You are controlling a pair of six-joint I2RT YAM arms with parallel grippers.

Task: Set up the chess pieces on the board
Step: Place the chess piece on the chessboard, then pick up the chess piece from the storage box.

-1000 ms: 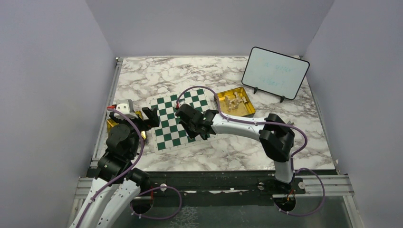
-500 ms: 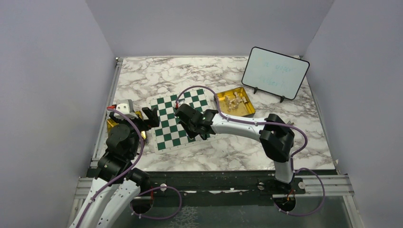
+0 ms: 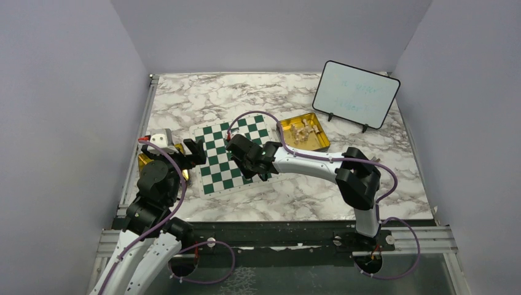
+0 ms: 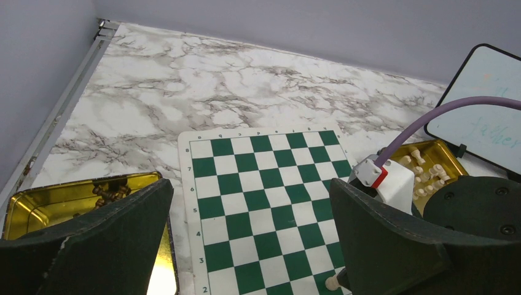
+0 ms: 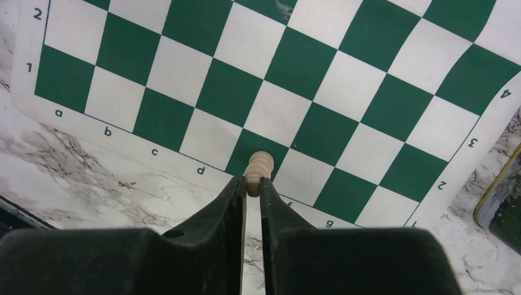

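The green-and-white board (image 3: 234, 152) lies on the marble table, also seen in the left wrist view (image 4: 264, 196) and the right wrist view (image 5: 295, 86). My right gripper (image 5: 252, 184) is opening around a cream chess piece (image 5: 258, 166) that stands at the board's near edge, by the green square of file e. The same piece shows in the left wrist view (image 4: 332, 283). My left gripper (image 4: 252, 246) is open and empty, hovering at the board's left side (image 3: 195, 149). More cream pieces (image 3: 301, 131) lie in the right tin.
A gold tin (image 3: 305, 131) stands right of the board. Another gold tin (image 4: 61, 203) with dark pieces sits left of the board. A framed whiteboard (image 3: 355, 94) stands at the back right. Grey walls enclose the table.
My right gripper has started to open over the board with the piece in it. The left arm has not moved.
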